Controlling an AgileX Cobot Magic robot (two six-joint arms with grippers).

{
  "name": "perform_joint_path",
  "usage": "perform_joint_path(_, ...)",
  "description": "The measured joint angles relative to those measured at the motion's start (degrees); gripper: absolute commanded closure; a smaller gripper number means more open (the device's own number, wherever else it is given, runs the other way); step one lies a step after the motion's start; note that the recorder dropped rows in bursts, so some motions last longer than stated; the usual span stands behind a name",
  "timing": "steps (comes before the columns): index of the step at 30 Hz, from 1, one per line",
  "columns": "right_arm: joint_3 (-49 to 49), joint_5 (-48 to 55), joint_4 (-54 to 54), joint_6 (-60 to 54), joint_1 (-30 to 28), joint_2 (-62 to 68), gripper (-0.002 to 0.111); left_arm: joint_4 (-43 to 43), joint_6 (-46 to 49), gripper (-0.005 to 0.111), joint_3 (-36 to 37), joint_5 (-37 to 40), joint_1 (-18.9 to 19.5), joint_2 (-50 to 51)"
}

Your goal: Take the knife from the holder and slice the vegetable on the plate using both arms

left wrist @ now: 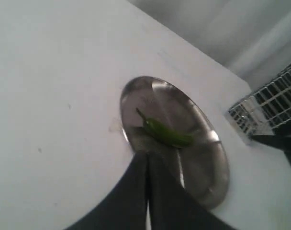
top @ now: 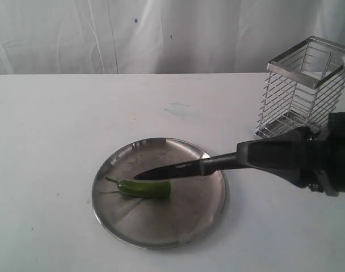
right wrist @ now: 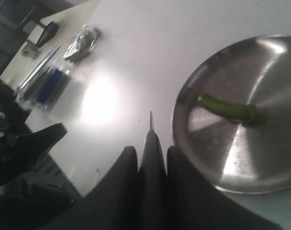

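The right gripper (top: 240,157) clamps the knife (top: 178,169) by its rounded black handle, blade level above the plate (top: 209,201), apparently lining up a cut. The glossy green vegetable (top: 145,188) lies on the dull scuffed steel near the desk's front edge. The left gripper (left wrist: 148,167) (fingers pressed together, holding nothing) hovers away from the plate. The wire holder (top: 300,93) stands toward the far right corner

The black knife (top: 178,168) is held level above the steel plate (top: 189,221), its tip over the green chili (top: 144,188). The wire holder (top: 300,90) stands upright behind.
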Motion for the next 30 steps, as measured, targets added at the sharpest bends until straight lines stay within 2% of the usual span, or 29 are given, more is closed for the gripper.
perform_joint_path(3,0.00,2.67,2.37,-2.36,0.00,1.73,0.108,-9.05,-0.63,0.107,0.00,1.70,0.00,0.00)
perform_joint_path(5,0.00,2.78,4.65,-4.13,0.00,2.79,0.108,-16.87,-0.78,0.107,0.00,0.17,0.00,0.00)
perform_joint_path(9,0.00,3.31,10.64,-9.20,0.00,4.48,0.108,-32.70,-0.78,0.107,0.00,-9.91,0.00,0.00)
perform_joint_path(11,0.00,3.83,14.08,-11.61,0.00,5.22,0.108,-33.99,-0.92,0.107,-1.13,-16.17,0.00,0.00)
perform_joint_path(13,0.00,4.07,16.24,-12.70,0.00,6.18,0.108,-31.78,-0.92,0.107,-3.87,-20.68,0.00,0.00)
perform_joint_path(15,0.00,4.28,17.50,-13.26,0.00,7.17,0.108,-23.45,-1.02,0.107,-8.09,-23.78,0.00,1.05)
perform_joint_path(18,0.00,4.53,18.06,-13.41,0.00,8.80,0.108,-2.39,-2.55,0.107,-14.61,-24.47,0.00,7.15)
perform_joint_path(20,0.00,4.61,18.85,-14.52,0.00,9.76,0.108,10.01,-8.53,0.107,-18.62,-22.79,0.00,13.46)
perform_joint_path(24,0.00,4.76,21.31,-17.23,0.00,11.78,0.108,28.71,-23.29,0.107,-22.57,-19.45,-1.33,26.70)
perform_joint_path(26,0.00,4.76,22.15,-17.63,0.00,12.82,0.108,38.99,-30.26,0.107,-22.82,-18.38,-5.18,33.30)
perform_joint_path(28,0.00,4.76,22.36,-18.12,0.00,13.64,0.108,49.92,-36.55,0.107,-22.82,-18.54,-11.71,39.09)
perform_joint_path(30,0.00,4.76,22.39,-19.30,0.00,14.21,0.108,59.66,-42.12,0.107,-22.28,-23.47,-18.58,44.08)
